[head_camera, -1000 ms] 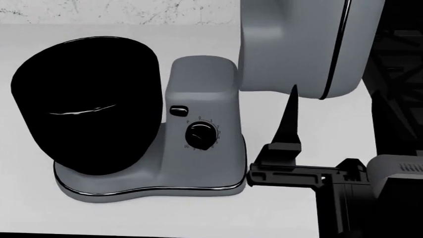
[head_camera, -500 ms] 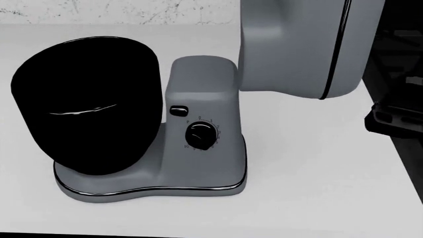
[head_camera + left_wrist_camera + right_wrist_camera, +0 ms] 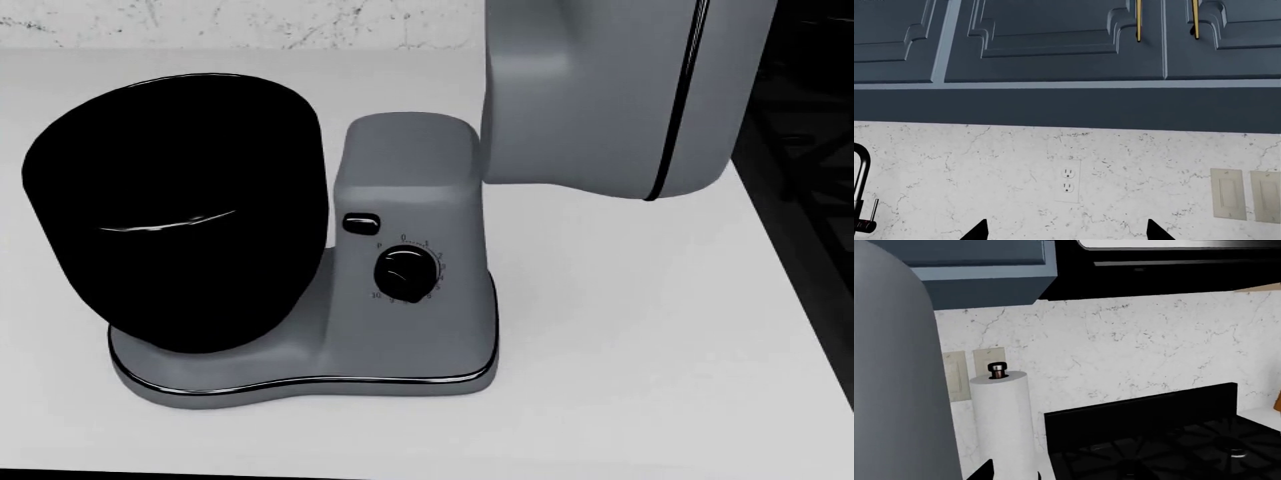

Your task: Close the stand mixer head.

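Observation:
The stand mixer head (image 3: 607, 90) is a big rounded light-grey body with a thin black trim band. It is tilted up at the top right of the head view, above the grey pedestal (image 3: 407, 200) with its dial knob (image 3: 404, 271). The black bowl (image 3: 174, 210) sits on the base at the left. Neither gripper shows in the head view. In the right wrist view the head is the grey wall (image 3: 894, 370) close beside my right gripper (image 3: 1067, 476), of which both fingertips show, set wide. My left gripper (image 3: 1067, 234) is open and empty, facing the backsplash.
A white counter (image 3: 641, 330) surrounds the mixer, with a black stove (image 3: 814, 200) to its right. The right wrist view shows a paper towel roll (image 3: 1002, 425) and the stove (image 3: 1154, 440). The left wrist view shows blue cabinets (image 3: 1054, 40), an outlet (image 3: 1067, 180) and a faucet (image 3: 861, 200).
My right gripper stood at the lower right of the head view beside the mixer a second ago. It moved off to the right and is out of that view now. The mixer has not moved.

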Motion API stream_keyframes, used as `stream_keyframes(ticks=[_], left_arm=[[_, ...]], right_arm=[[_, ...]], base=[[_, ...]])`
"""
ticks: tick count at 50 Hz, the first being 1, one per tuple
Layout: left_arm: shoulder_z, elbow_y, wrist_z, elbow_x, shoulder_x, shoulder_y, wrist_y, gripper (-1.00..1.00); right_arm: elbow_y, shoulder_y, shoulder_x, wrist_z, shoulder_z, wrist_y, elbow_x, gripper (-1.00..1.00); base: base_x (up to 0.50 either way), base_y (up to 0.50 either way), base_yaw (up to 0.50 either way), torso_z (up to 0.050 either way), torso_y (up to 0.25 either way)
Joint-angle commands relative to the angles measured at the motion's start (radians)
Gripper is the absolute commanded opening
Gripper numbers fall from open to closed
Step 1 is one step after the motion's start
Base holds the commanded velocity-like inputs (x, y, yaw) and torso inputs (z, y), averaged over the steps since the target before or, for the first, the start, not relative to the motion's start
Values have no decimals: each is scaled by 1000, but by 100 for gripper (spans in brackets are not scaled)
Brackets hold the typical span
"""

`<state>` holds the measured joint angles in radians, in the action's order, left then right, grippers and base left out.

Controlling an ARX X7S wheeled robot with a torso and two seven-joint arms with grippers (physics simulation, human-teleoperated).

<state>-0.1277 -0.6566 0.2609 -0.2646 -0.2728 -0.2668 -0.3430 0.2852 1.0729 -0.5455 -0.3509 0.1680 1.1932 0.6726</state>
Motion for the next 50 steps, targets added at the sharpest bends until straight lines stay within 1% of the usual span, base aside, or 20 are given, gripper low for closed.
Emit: stream_keyframes(ticks=[1, 3, 8, 10, 13, 16, 22, 27, 29, 36, 40, 41, 43, 45, 47, 50], left_arm=[[-3, -4, 4, -7, -6, 1, 2, 100], [-4, -5, 4, -9, -8, 1, 4, 100], [-24, -22, 8, -27, -14, 2, -4, 100], [-31, -19, 10, -31, -15, 1, -3, 100], [-31, -30, 12, -34, -17, 4, -7, 100], [-33, -36, 14, -38, -18, 5, -6, 100], [-39, -33, 16, -43, -21, 6, -4, 100], [-42, -33, 17, -46, -24, 6, -2, 100], [-41, -37, 16, -49, -25, 7, -1, 100], [-44, -44, 15, -59, -29, 10, -1, 100], [-57, -44, 16, -71, -32, 11, 1, 100], [-58, -45, 16, -73, -32, 11, 0, 100], [-58, -50, 17, -76, -33, 13, -1, 100], [-58, -53, 18, -78, -34, 13, -2, 100], [-60, -54, 19, -81, -35, 12, -4, 100], [-64, -54, 21, -86, -37, 12, -4, 100]], right_arm=[[-282, 209, 16, 94, -212, 21, -38, 100], [-373, 265, 35, 152, -298, 15, -54, 100], [-476, 375, 79, 229, -386, 17, -59, 100], [-515, 414, 104, 277, -467, 27, -69, 100], [-566, 432, 137, 325, -504, 0, -68, 100], [-601, 446, 163, 394, -581, 9, -66, 100], [-661, 457, 221, 488, -663, -8, -57, 100], [-723, 494, 298, 600, -804, -4, -71, 100], [-751, 507, 334, 627, -883, 4, -95, 100], [-910, 529, 476, 762, -1095, -35, -153, 100], [-978, 525, 540, 813, -1178, -39, -161, 100], [-991, 526, 545, 802, -1214, -44, -121, 100], [-999, 535, 545, 776, -1340, -63, -11, 100], [-1009, 547, 545, 753, -1430, -89, 85, 100], [-1027, 557, 545, 721, -1489, -115, 152, 100], [-1048, 571, 545, 703, -1537, -145, 212, 100]], base=[[0, 0, 0, 0, 0], [0, 0, 0, 0, 0], [0, 0, 0, 0, 0], [0, 0, 3, 0, 0], [0, 0, 5, 0, 0], [0, 0, 7, 0, 0], [8, 0, 9, 0, 0], [4, 0, 8, 0, 0], [5, 0, 7, 0, 0], [2, 0, 4, 0, 0], [3, 0, 0, 0, 0], [11, 3, 5, 0, 0], [0, 3, 5, 0, 0], [15, 3, 8, 0, 0], [16, 4, 12, 0, 0], [18, 5, 15, 0, 0]])
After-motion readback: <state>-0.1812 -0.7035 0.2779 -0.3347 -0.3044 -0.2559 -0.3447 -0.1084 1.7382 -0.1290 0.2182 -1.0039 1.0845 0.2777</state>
